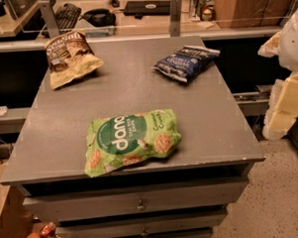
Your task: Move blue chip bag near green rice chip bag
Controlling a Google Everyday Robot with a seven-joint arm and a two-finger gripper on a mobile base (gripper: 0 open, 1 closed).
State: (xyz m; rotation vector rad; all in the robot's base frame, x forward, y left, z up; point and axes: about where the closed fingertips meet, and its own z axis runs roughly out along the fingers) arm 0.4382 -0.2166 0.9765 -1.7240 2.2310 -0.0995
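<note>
Currently blue chip bag (186, 62) lies far-right on the desk (56, 145), long axis roughly left-right, well apart from green rice chip bag (131, 140) at front; gripper (286, 102) hangs right of it off the desk, open/closed can't tell.

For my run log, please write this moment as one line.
blue chip bag: back right | green rice chip bag: front centre | gripper: right of table

The green rice chip bag (132, 140) is showing white lettering on a dark green circle, while the blue chip bag (186, 62) beyond it is showing navy with white print.
</note>
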